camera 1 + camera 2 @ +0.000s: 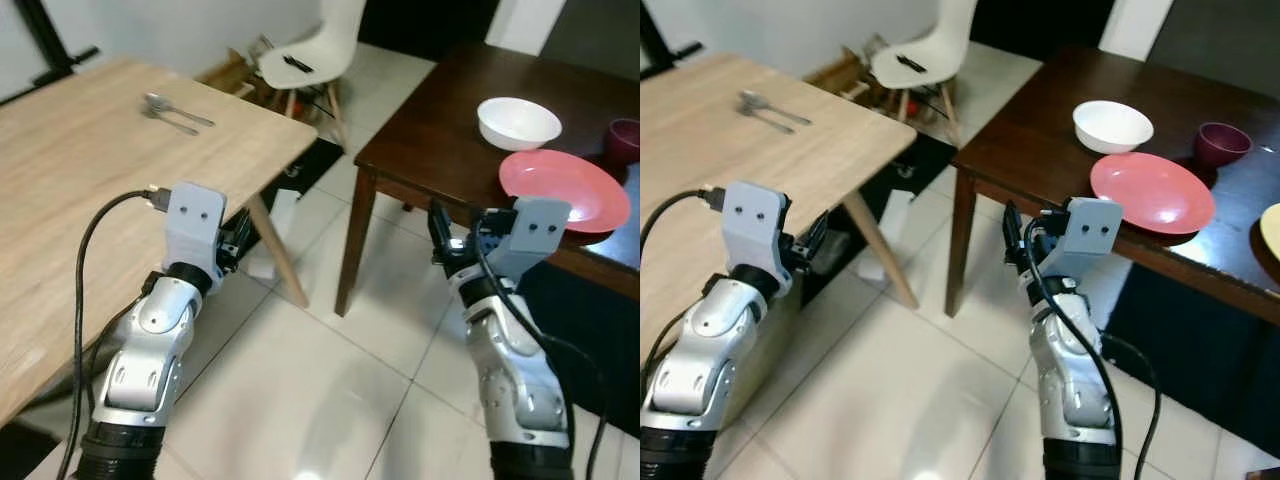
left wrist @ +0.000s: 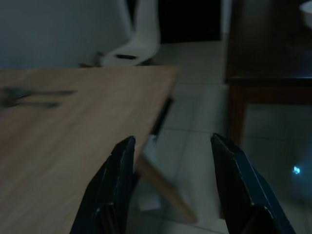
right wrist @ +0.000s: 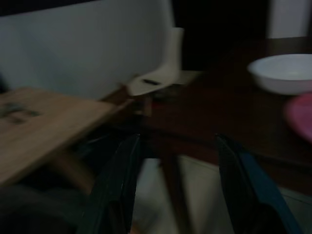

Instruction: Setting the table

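Both arms rise from the bottom of the head views, each with its fingers spread wide and holding nothing. Left gripper (image 1: pixel 236 243) hangs just off the edge of the light table (image 1: pixel 60 150), where a spoon and fork (image 1: pixel 176 113) lie far up the top, side by side, their long axes running roughly across the table toward its far right corner. Right gripper (image 1: pixel 1012 238) sits just short of the dark table (image 1: pixel 1040 140), near its front corner; the pink plate (image 1: pixel 1152 192) lies just beyond and to the right of it, near the front edge, with the white bowl (image 1: pixel 1113 125) behind and a maroon cup (image 1: pixel 1223 142) further right. Judging by this, the right arm is clearly nearer the dishes, and the plate is its closest reach, ahead and slightly rightward.
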Motion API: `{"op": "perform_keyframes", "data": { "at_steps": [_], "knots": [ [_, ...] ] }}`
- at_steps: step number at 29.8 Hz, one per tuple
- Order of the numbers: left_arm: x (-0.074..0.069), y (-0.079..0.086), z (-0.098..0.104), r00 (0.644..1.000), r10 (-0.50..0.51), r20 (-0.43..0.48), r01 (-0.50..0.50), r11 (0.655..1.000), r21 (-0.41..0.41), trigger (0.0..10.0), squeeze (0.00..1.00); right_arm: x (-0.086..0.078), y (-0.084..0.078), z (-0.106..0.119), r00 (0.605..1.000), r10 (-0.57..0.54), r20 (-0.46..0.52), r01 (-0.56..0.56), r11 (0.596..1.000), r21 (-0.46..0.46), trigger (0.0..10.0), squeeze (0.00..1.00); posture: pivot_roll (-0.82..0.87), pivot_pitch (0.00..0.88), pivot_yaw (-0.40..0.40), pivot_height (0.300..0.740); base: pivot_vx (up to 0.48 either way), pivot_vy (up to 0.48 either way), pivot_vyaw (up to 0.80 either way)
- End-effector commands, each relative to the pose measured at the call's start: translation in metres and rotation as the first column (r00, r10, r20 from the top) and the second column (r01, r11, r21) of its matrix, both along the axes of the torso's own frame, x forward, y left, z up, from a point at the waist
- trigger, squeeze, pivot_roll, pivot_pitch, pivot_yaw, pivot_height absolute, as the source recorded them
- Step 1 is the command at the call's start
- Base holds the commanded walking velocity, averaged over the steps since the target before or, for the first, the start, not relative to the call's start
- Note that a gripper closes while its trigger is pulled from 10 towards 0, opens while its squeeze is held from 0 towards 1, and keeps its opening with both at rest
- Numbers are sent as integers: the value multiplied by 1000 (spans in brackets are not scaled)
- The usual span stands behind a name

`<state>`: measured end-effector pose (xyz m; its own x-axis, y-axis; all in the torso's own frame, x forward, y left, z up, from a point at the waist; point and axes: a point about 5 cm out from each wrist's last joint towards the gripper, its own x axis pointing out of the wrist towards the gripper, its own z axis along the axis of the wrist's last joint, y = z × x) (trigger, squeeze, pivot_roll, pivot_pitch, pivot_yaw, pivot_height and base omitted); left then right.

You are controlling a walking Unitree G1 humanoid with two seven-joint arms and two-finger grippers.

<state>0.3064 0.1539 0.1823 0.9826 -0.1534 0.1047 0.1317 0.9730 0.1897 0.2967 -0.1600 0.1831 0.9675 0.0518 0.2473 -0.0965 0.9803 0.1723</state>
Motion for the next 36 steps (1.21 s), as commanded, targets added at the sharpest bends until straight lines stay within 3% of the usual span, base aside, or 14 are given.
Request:
{"op": "perform_keyframes", "data": {
  "at_steps": [1, 12, 25, 32, 36],
  "knots": [
    [0, -2, -3, 1000, -6, -8, 6, 1000, 9, 10000, 0, -1, -4, 1, 1000, -18, 7, 18, 1000, 5, 10000, 0, -156, 3, 61, 740, 480, 0, 0],
    [0, -2, -3, 1000, -7, -8, 7, 1000, 8, 10000, 0, -1, -5, 1, 1000, -18, 8, 18, 1000, 2, 10000, 0, -156, 3, 61, 740, 480, 0, 0],
    [0, -2, -2, 1000, -5, -3, 5, 1000, 8, 10000, 0, 1, -7, 2, 1000, 2, 6, -2, 999, 33, 10000, 0, -153, 3, 58, 740, 480, 0, 725],
    [0, -2, -2, 1000, -6, -9, 6, 1000, 1, 10000, 0, 5, -13, 5, 999, 38, -1, -38, 986, 161, 10000, 0, -149, 5, 57, 740, 379, 0, 305],
    [-1, -4, -2, 1000, -20, -14, 20, 1000, -6, 10000, 0, 7, -22, 8, 1000, 15, 1, -15, 989, 150, 10000, 0, -149, 4, 57, 740, 0, 0, 0]
  ]
}}
